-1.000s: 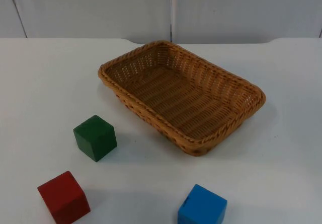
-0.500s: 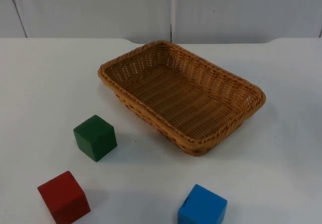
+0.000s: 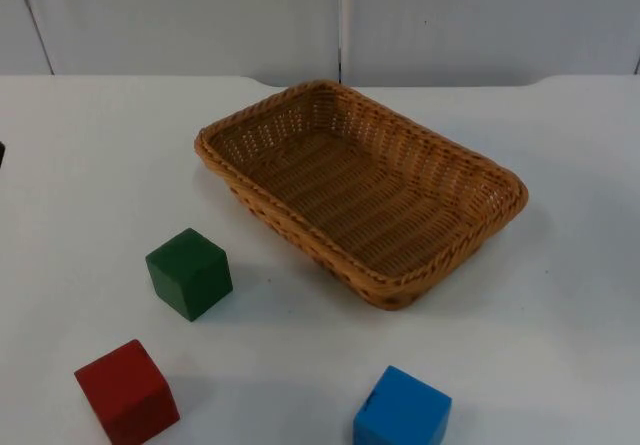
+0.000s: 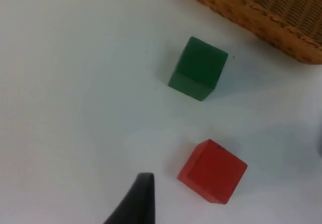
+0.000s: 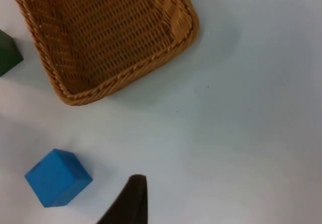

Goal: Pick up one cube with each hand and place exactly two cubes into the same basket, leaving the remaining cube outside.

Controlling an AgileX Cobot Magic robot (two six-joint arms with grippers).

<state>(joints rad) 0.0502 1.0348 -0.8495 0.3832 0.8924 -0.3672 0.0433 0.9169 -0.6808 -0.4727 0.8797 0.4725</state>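
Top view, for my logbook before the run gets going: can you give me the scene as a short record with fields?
basket: woven, tan, lying at an angle on the table, nothing in it
green cube: on the table, in front of the basket's left end, apart from it
red cube: near the front edge, left of the blue one
blue cube: at the front edge, in front of the basket
table: white
cubes in basket: none of three
left gripper: above the table near the red and green cubes
right gripper: above the table near the blue cube
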